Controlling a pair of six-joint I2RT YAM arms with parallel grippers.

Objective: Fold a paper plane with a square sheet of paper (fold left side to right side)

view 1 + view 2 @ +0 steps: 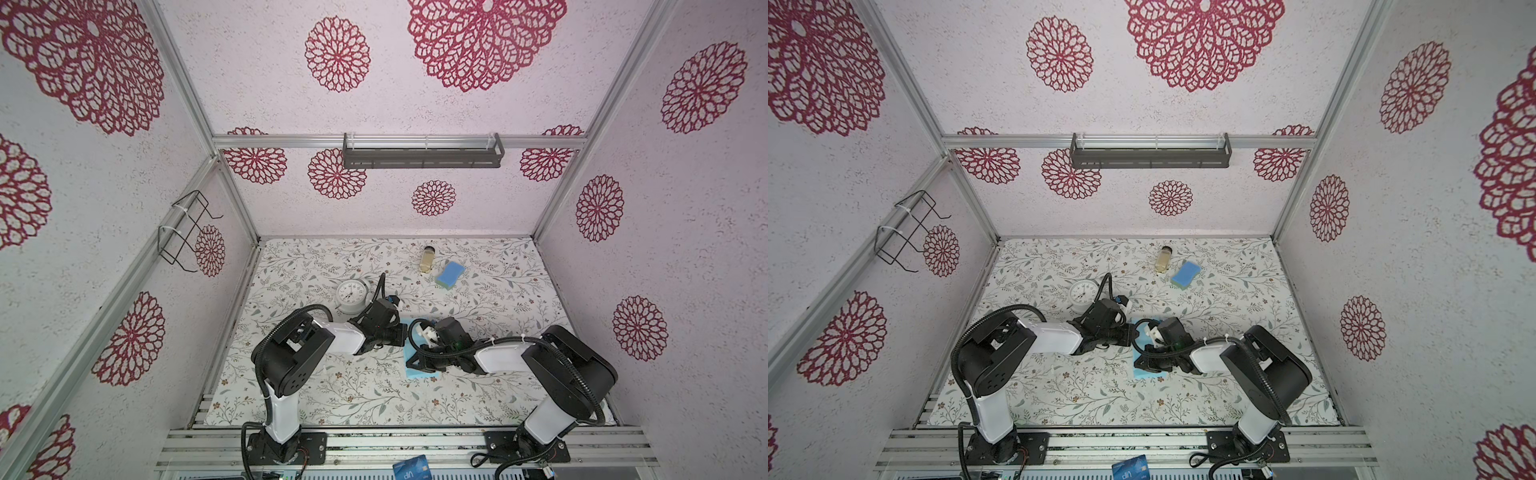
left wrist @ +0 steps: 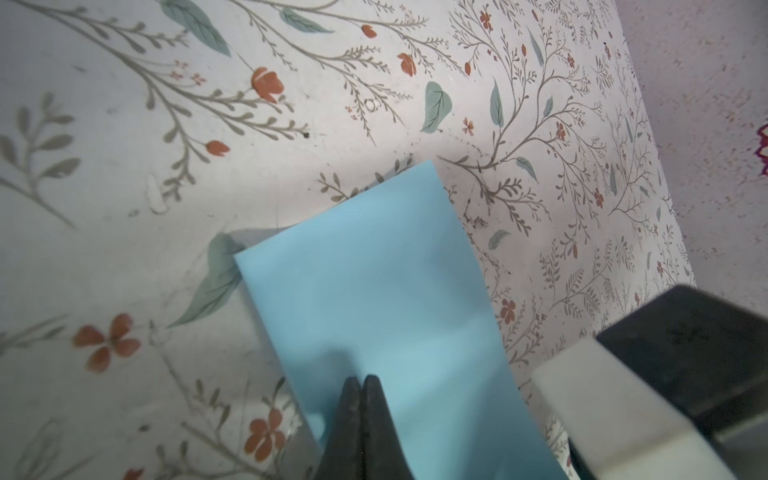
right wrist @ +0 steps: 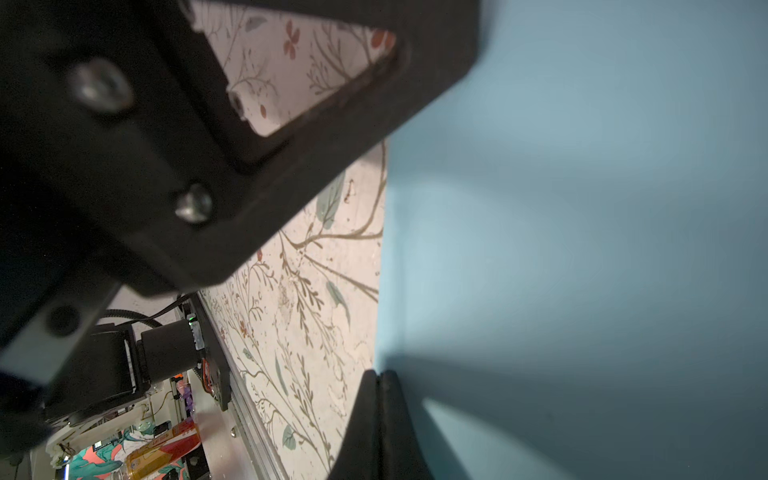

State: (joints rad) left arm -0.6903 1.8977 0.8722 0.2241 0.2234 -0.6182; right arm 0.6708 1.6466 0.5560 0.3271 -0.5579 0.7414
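Note:
The square sheet of paper (image 1: 420, 372) (image 1: 1148, 374) is light blue and lies mid-table as a narrow rectangle, largely covered by both grippers. No paper plane is in view. My left gripper (image 1: 402, 334) (image 1: 1130, 332) reaches in from the left. In the left wrist view it (image 2: 360, 380) is shut, its tips resting on the paper (image 2: 374, 270). My right gripper (image 1: 411, 362) (image 1: 1138, 361) comes from the right. In the right wrist view it (image 3: 380, 374) is shut, its tips at the left edge of the paper (image 3: 582, 249). No paper shows between either pair of jaws.
A white clock (image 1: 351, 295) stands just behind the left gripper. A small jar (image 1: 428, 258) and a blue sponge (image 1: 450, 274) sit at the back. A dark blue card (image 1: 411, 467) lies on the front rail. The two wrists are close together.

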